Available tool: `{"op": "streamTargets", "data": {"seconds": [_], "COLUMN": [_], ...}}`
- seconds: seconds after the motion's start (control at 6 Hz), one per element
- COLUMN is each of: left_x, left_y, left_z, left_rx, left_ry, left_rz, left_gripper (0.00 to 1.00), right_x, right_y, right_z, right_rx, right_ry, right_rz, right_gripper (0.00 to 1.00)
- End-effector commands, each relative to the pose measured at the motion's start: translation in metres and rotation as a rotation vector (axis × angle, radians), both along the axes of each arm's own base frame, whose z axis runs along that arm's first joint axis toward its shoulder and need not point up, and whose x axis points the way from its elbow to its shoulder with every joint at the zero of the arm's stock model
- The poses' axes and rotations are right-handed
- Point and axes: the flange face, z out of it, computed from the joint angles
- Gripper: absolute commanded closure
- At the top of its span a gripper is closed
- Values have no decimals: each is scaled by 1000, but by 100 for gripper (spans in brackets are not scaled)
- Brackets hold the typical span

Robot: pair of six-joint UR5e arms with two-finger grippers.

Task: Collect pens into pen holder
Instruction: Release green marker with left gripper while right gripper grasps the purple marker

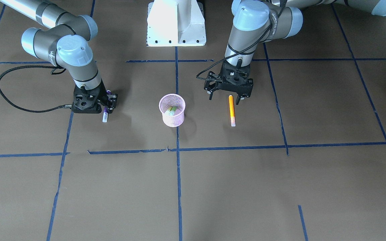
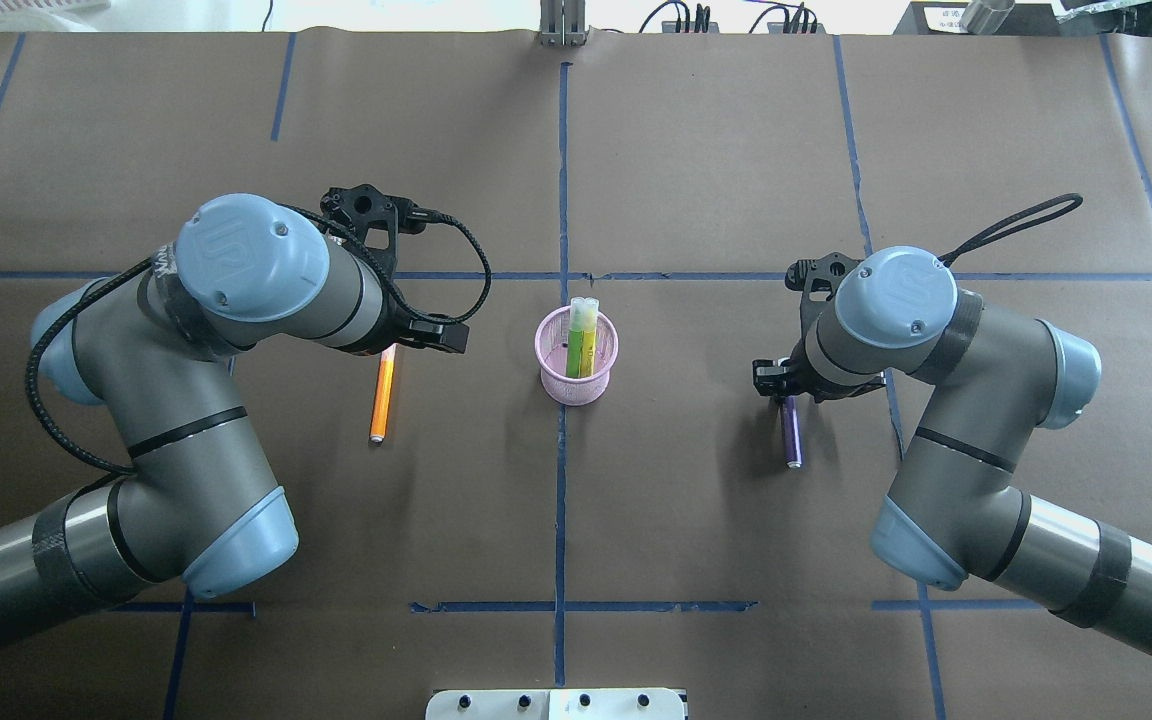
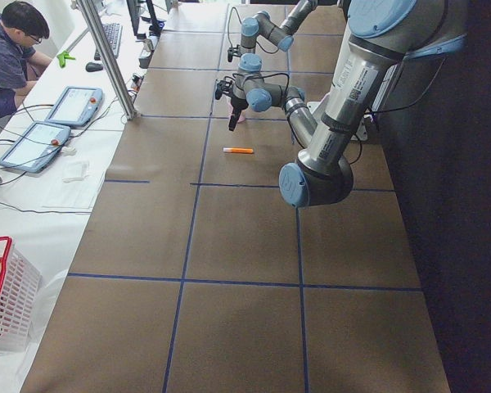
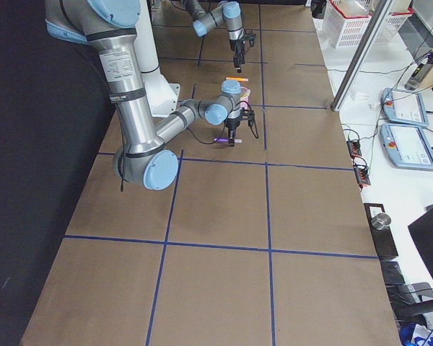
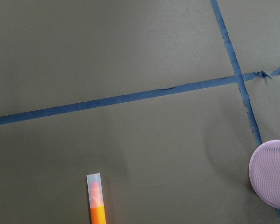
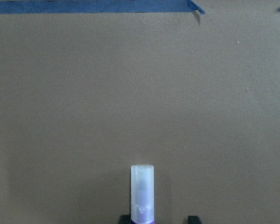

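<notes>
**Two pens in the cup, two on the table, both arms over their marks**

We find the right gripper [image 1: 107, 105] low at the table around the purple pen [image 1: 105, 116]; in its wrist view one fingertip sits against the barrel and the other stands apart, so the jaws read as released, not yet clamped. The left gripper [image 1: 226, 97] hangs spread wide above the uncapped end of the orange pen [image 1: 232, 110], holding nothing. The pen holder [image 1: 172, 113] stands upright between the two arms, on the centre line; the green pen [image 2: 573, 350] and the yellowish pen [image 2: 588, 345] lean inside it, caps up.

To do this step well, we judge: centre the jaws across the purple barrel before closing, so it neither skids nor twists; lift clear, tip it upright, and let go only once its end is inside the rim; the mesh cup looks light and could topple if nudged; send one arm at a time.

The surface is flat brown paper [image 1: 112, 194] gridded with blue tape [image 1: 179, 184]. Beyond the table's end an operator [image 3: 8, 49] sits at a white bench with tablets [image 3: 74, 105]; a white basket [image 3: 8, 303] stands nearer the camera.
</notes>
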Motion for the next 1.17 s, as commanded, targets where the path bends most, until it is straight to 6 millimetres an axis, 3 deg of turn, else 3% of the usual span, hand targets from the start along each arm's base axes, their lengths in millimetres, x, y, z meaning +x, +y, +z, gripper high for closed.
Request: {"op": "streamTargets", "data": {"seconds": [0.0, 0.33, 0.67, 1.0], "left_x": [-2, -3, -3, -2], "left_y": [1, 2, 1, 1], "left_z": [-2, 0, 2, 15], "left_rx": [3, 2, 0, -5], "left_ry": [4, 3, -1, -22], "left_rz": [0, 0, 0, 6], "left_gripper": [0, 0, 0, 0], "right_x": [-3, -5, 4, 50], "right_y": [1, 1, -6, -1], "right_z": [1, -9, -25, -105], "right_rx": [-2, 6, 28, 228], "right_ry": [3, -12, -35, -115], "right_rz": [-5, -4, 23, 157], "right_gripper": [58, 100, 100, 100]}}
